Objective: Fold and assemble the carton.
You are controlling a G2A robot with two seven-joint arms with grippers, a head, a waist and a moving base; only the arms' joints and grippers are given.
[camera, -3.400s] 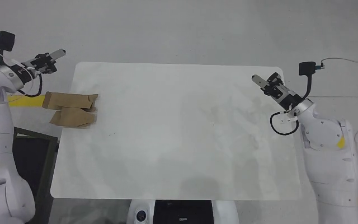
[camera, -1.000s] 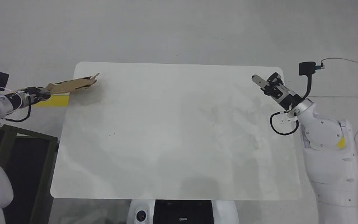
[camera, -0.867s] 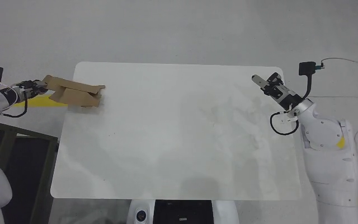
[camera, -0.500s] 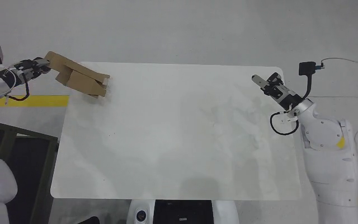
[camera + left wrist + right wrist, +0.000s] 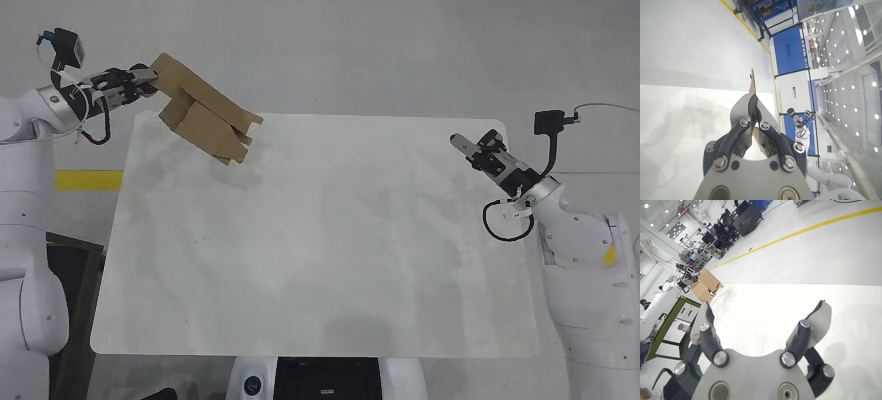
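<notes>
A flat brown carton hangs in the air over the table's far left corner, tilted, with its flaps loose. My left gripper is shut on the carton's outer end. In the left wrist view the carton is seen edge-on between the shut fingers of that gripper. My right gripper stands open and holds nothing at the table's far right corner. From the right wrist view the open right gripper faces across the table, and the carton appears far off.
The white table spreads between both arms. A green metal frame stands on the floor beside the table's left side. A yellow floor line runs left of the table.
My left arm has taken the carton from beside the table's left edge, lifted it and swung it toward the far left corner, over the table. The right arm has kept still.
</notes>
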